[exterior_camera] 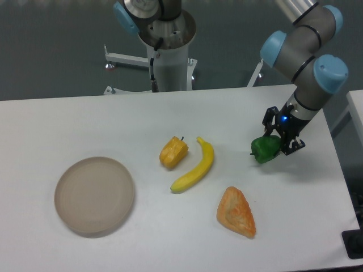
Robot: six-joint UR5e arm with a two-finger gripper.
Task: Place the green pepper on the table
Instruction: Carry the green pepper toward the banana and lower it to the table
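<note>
jaws around green pepper (264, 149)

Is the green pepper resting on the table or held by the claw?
Held: the claw is shut on the green pepper. It is not in contact with the table.

Dark grey floor (51, 51) behind – white metal stand (122, 59), even light.
</note>
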